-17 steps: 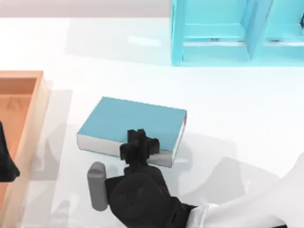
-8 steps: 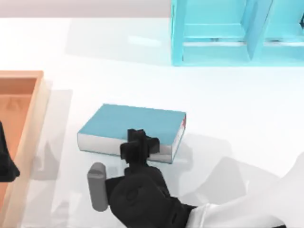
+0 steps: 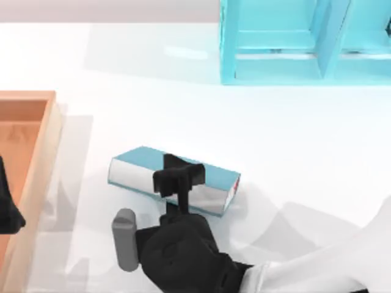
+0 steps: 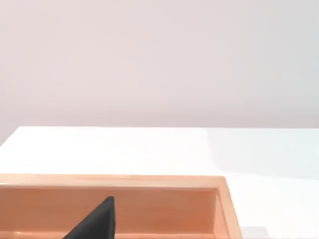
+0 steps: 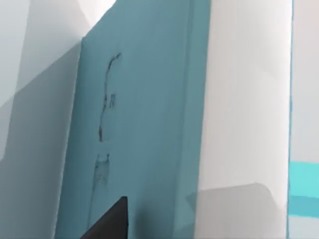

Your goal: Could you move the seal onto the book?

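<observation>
One book (image 3: 135, 174) lies just toward 7 o'clock of the table's (image 3: 293, 152) centre. There is also one wooden tray (image 3: 46, 140), one light cyan shelf unit (image 3: 275, 43) and two AgileX arms.

The book is a teal-blue hardcover. It is tipped up on its long side, so the top view shows a narrow strip of plain cover above a broad band of pale page edges. There is a small red mark at its 3 o'clock end. In the right wrist view the cover (image 5: 144, 124) carries faint dark scuffs, with the white page block beside it.

The right gripper (image 3: 177, 177) reaches in from 5 o'clock and is clamped on the book's long edge near its middle, holding it tilted. The grey camera at 7 o'clock of the book is mounted on the right arm's dark wrist.

The tray sits at 9 o'clock and the shelf unit at 1 o'clock, well apart from the book. The left gripper (image 4: 94, 224) is parked over the tray's inner floor (image 4: 164, 214). Whether it is released or clenched cannot be told.
</observation>
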Available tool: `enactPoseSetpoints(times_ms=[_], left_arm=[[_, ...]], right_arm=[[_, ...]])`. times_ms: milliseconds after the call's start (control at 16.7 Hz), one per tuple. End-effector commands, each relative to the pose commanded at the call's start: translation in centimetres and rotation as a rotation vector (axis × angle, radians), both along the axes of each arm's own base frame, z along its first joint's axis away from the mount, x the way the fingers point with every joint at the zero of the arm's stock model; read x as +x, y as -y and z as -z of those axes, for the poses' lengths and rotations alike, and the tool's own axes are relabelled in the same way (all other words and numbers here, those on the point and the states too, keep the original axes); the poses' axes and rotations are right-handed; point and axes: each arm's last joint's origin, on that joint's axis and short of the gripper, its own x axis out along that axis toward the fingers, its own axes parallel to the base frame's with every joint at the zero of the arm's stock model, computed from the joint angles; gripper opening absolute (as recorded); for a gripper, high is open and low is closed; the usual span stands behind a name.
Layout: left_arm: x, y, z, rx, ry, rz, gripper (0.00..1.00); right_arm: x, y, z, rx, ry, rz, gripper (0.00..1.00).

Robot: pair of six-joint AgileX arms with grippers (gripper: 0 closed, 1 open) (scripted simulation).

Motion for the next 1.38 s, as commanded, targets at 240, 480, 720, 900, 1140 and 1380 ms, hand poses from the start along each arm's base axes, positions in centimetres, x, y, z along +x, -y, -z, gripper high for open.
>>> enactPoseSetpoints(times_ms=[240, 480, 720, 900, 1140, 1380], left_arm=[[0.0, 0.0, 0.0, 0.0, 0.0, 0.0, 1.0], [0.0, 0.0, 0.0, 0.0, 0.0, 0.0, 1.0], [0.0, 0.0, 0.0, 0.0, 0.0, 0.0, 1.0], [0.0, 0.0, 0.0, 0.0, 0.0, 0.0, 1.0], [0.0, 0.0, 0.0, 0.0, 0.0, 0.0, 1.0], [0.0, 0.0, 0.0, 0.0, 0.0, 0.0, 1.0]], right_arm=[[0.0, 0.0, 0.0, 0.0, 0.0, 0.0, 1.0], [-0.5, -0.1, 0.2, -0.006, -0.006, -0.001, 1.0], [-4.3, -0.8, 1.2, -0.061, -0.038, -0.008, 1.0], [-8.5, -0.8, 1.6, -0.099, -0.05, -0.003, 1.0], [-13.2, -0.3, 0.4, -0.055, -0.023, 0.005, 1.0], [-15.0, -0.1, -0.9, -0.002, -0.001, -0.001, 1.0]])
